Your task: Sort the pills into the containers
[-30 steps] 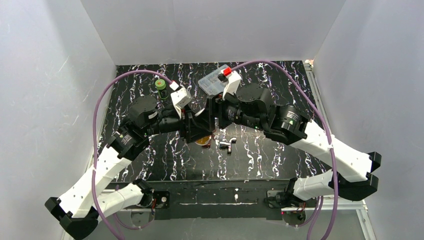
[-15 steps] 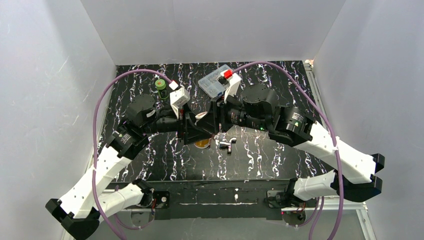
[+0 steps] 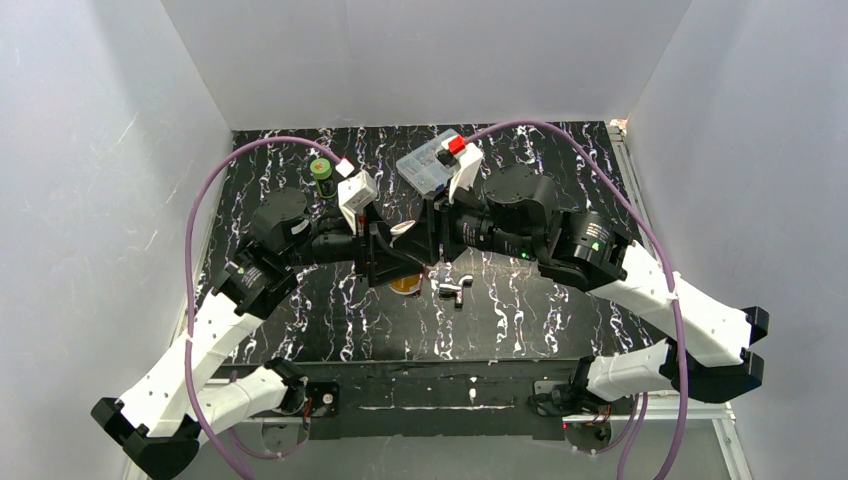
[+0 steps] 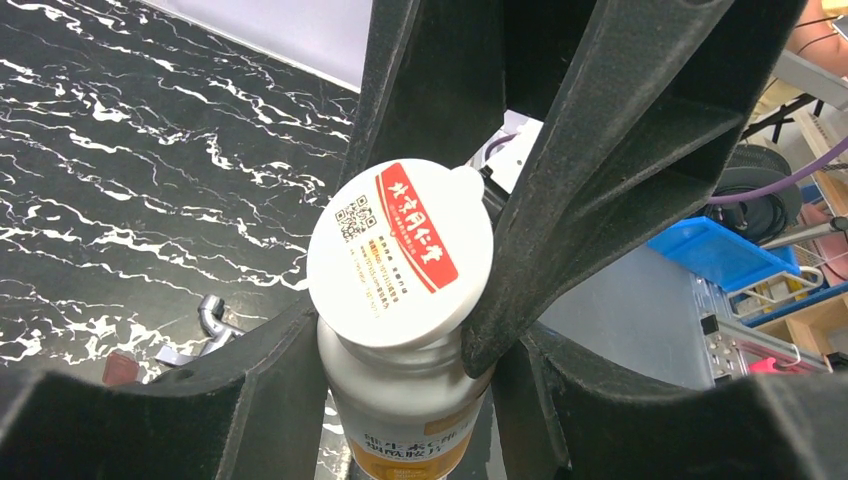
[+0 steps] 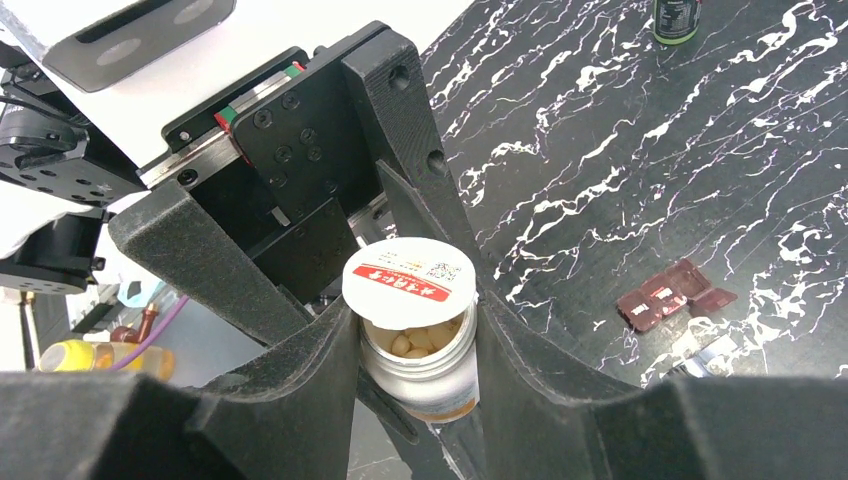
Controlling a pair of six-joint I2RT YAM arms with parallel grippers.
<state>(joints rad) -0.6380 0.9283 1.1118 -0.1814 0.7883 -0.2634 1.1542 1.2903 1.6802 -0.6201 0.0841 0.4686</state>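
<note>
A white pill bottle (image 4: 405, 400) with an orange label is held between both grippers over the table's middle. My left gripper (image 4: 400, 375) is shut on its body. My right gripper (image 5: 415, 345) is shut around its neck, just under the lid. The round white lid (image 5: 408, 282) with a red stripe is tilted up, and pale pills (image 5: 415, 340) show inside. The small dark red-brown case (image 5: 672, 295) lies flat on the table to the right. In the top view the bottle (image 3: 405, 285) is mostly hidden under the two grippers (image 3: 400, 262) (image 3: 428, 245).
A shiny silver metal piece (image 3: 452, 290) lies just right of the bottle. A clear compartment box (image 3: 428, 165) sits at the back centre. A green-capped bottle (image 3: 320, 175) stands at the back left. White walls close in three sides.
Both arms have shifted slightly. The left wrist has turned a little and the right arm has shifted slightly to the right. The bottle stays held between the grippers.
</note>
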